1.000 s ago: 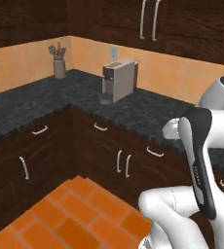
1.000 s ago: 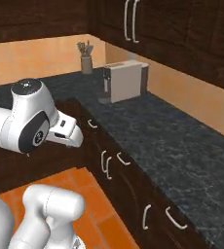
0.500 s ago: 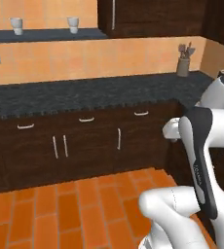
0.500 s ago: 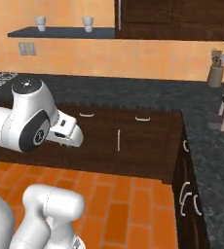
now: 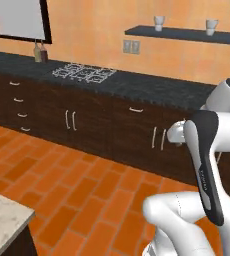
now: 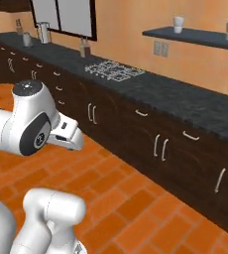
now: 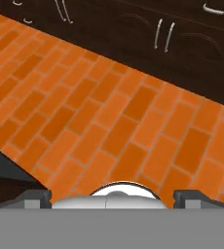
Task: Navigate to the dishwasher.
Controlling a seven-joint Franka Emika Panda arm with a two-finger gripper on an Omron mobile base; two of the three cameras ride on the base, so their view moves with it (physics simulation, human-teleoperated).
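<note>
The dishwasher is out of view; no grey appliance front stands among the cabinets I see. A long run of dark brown cabinet doors (image 5: 87,125) with small silver handles sits under a black counter (image 5: 142,87). My gripper (image 7: 112,198) is open, its two dark fingertips (image 7: 36,197) far apart with nothing between them, and it looks down at the orange brick floor (image 7: 109,112). The hand hangs tucked near the arm in the left base view (image 5: 176,134) and in the right base view (image 6: 69,138).
A gas cooktop (image 5: 84,72) is set into the counter, with two bottles (image 5: 39,52) to its left under a window (image 5: 17,20). A wall shelf (image 5: 187,34) carries two cups. A pale stone island corner (image 5: 2,220) juts in at the lower left. Open brick floor (image 5: 77,180) lies ahead.
The base has turned left, so the whole scene has shifted. The corner with the coffee machine and utensil holder has left the view; the cooktop and window have come in. The arm's pose is unchanged.
</note>
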